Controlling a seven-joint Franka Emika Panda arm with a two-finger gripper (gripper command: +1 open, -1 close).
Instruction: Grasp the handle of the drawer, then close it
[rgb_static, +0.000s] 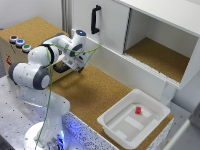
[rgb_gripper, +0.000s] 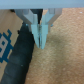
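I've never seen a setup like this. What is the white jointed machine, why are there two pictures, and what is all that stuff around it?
The white machine is a robot arm. Its hand is over the brown tabletop, to the right of a small wooden box with round coloured buttons on top.

The wide picture comes from a camera standing off the arm. The close, blurry one comes from a camera on the wrist, looking past the two fingers at the brown tabletop.

Behind stands a white cabinet with a black door handle. In front sits a white tub with a small red object inside.

The fingers look close together above the tabletop; they hold nothing.
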